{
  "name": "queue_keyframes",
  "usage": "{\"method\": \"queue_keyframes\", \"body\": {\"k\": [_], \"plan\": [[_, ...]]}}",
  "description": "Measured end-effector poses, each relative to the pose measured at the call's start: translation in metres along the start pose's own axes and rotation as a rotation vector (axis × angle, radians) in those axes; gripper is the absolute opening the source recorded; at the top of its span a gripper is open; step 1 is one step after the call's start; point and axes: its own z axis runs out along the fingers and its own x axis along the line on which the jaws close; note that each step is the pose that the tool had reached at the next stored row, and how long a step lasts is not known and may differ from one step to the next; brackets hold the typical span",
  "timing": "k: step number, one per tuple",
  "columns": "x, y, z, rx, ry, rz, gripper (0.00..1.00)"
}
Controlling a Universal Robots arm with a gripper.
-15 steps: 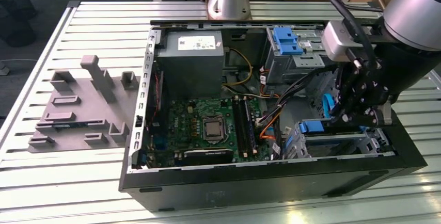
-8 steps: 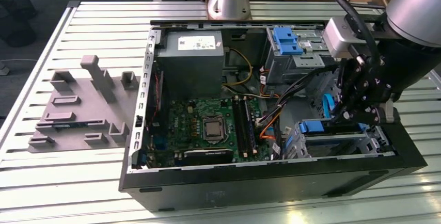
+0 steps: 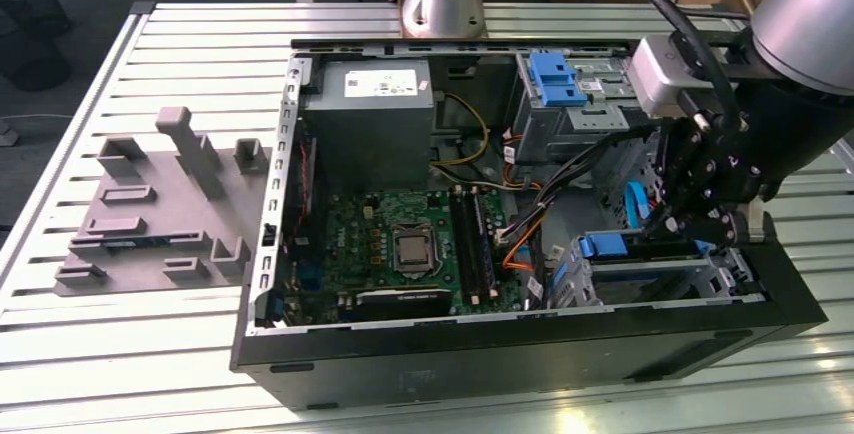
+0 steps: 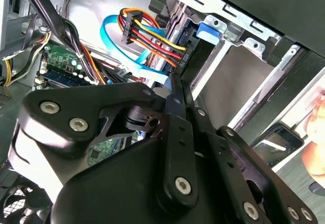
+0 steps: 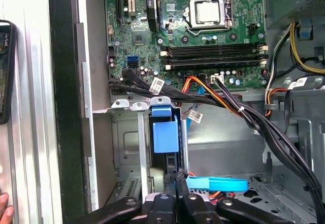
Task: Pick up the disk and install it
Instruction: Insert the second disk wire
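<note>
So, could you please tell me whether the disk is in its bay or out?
In: the disk stands on edge inside the metal bay, with the hand at its edge.

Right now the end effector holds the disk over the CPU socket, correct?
Not quite. The end effector is at the disk's edge, at the drive cage in the case's corner, not over the CPU socket. The exterior view shows this.

Bright, even light — glare on the table slats (image 3: 441, 29).
</note>
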Motion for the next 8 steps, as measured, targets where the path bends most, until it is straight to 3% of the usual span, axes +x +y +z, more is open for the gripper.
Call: {"method": "queue_keyframes", "body": {"k": [8], "plan": [[0.0000, -0.0001, 0.0053, 0.0001, 0.0003, 0.000, 0.15]]}}
